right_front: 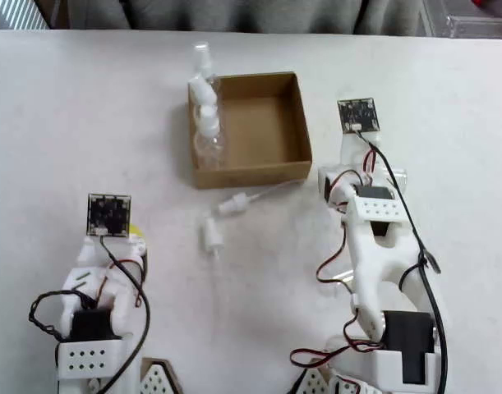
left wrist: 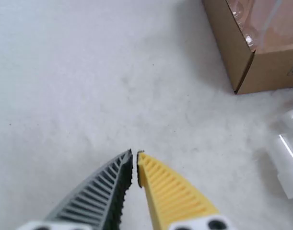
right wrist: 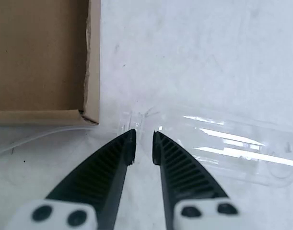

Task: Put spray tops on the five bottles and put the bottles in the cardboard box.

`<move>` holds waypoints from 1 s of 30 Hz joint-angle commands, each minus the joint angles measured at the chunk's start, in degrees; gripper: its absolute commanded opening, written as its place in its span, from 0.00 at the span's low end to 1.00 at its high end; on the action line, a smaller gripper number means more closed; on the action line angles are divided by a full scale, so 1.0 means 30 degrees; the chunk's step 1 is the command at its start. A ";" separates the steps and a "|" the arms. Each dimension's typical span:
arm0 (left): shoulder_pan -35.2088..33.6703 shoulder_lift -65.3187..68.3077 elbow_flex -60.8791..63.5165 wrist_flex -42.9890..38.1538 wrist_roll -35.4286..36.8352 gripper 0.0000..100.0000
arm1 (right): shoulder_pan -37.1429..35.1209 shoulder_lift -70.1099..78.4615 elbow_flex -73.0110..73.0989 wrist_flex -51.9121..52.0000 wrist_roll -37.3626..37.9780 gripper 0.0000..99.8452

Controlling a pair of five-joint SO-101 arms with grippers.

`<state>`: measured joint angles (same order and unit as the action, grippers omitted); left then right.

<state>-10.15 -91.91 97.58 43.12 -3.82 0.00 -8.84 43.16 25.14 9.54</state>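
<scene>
The cardboard box (right_front: 293, 123) stands open at the table's middle; capped clear bottles (right_front: 207, 111) lean in its left side, their tops over the rim. Two loose spray tops (right_front: 234, 203) (right_front: 212, 234) lie in front of it. An uncapped clear bottle (right wrist: 223, 143) lies on its side by the box's front right corner (right wrist: 92, 112). My right gripper (right wrist: 143, 140) is just short of that bottle's neck, slightly open, nothing between its fingers. My left gripper (left wrist: 135, 157) is shut and empty over bare table, left of the box (left wrist: 242, 57) and a spray top (left wrist: 290, 158).
The right arm (right_front: 374, 238) reaches forward along the box's right side. The left arm (right_front: 99, 287) sits at the near left. A spray top's thin tube (right_front: 275, 190) runs along the box's front wall. Bare white table lies on the far left.
</scene>
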 commanded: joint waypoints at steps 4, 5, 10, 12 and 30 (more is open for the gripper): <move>-0.0103 -0.0190 -0.0059 -0.0293 0.0176 0.02 | 0.0161 -0.0308 -0.0821 -0.0103 0.0176 0.05; -0.0103 -0.0190 -0.0059 -0.0293 0.0176 0.02 | 0.0132 -0.0337 -0.0850 0.0308 0.0147 0.05; -0.0103 -0.0190 -0.0059 -0.0293 0.0176 0.02 | -0.1421 -0.0337 -0.0967 0.2535 0.0147 0.05; -0.0103 -0.0190 -0.0059 -0.0293 0.0176 0.02 | -0.1861 -0.0337 -0.0967 0.2828 0.0117 0.05; -0.0103 -0.0190 -0.0059 -0.0293 0.0176 0.02 | -0.0425 0.4264 -0.1407 -0.2212 0.0205 0.05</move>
<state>-10.15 -91.91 97.58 43.12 -3.82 -2.29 4.00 42.11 21.10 9.89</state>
